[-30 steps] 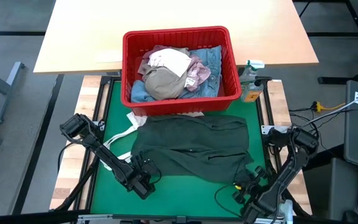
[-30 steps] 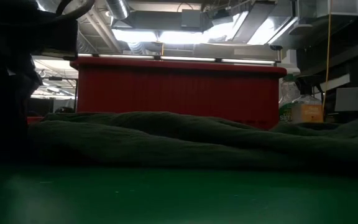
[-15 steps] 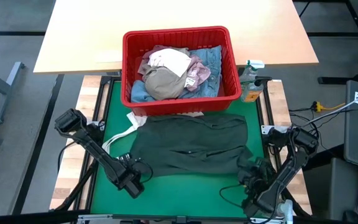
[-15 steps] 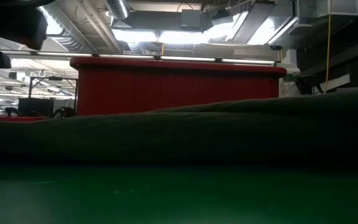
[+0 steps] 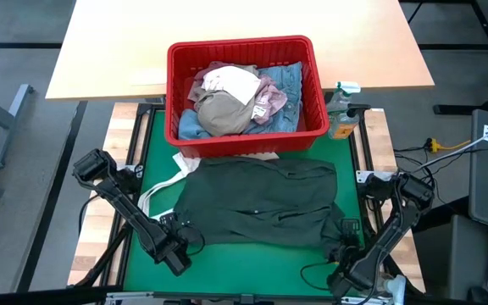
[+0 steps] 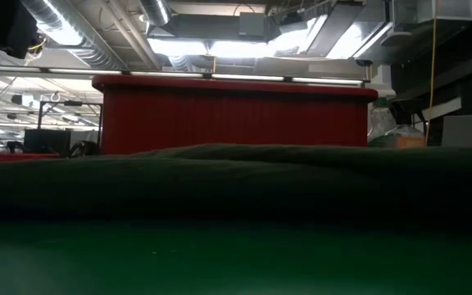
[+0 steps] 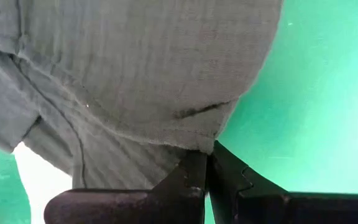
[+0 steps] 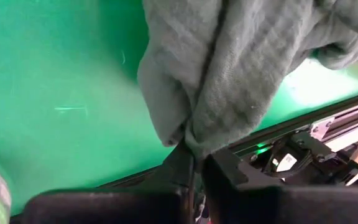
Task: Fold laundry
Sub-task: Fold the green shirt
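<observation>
Two pincers, left pincer (image 5: 182,241) and right pincer (image 5: 346,240), each clamp one dark green top (image 5: 257,203).

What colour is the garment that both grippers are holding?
Dark green top, plain with no pattern; it shows best in the high view.

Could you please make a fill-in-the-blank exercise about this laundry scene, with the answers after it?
1. Both pincers are shut on the near edge of the dark green ____.
2. The dark green top lies on a ____ mat.
3. The other clothes are in a red ____.
4. The left pincer and right pincer each hold one near ____ of it.

Answers: top; green; basket; corner
</observation>
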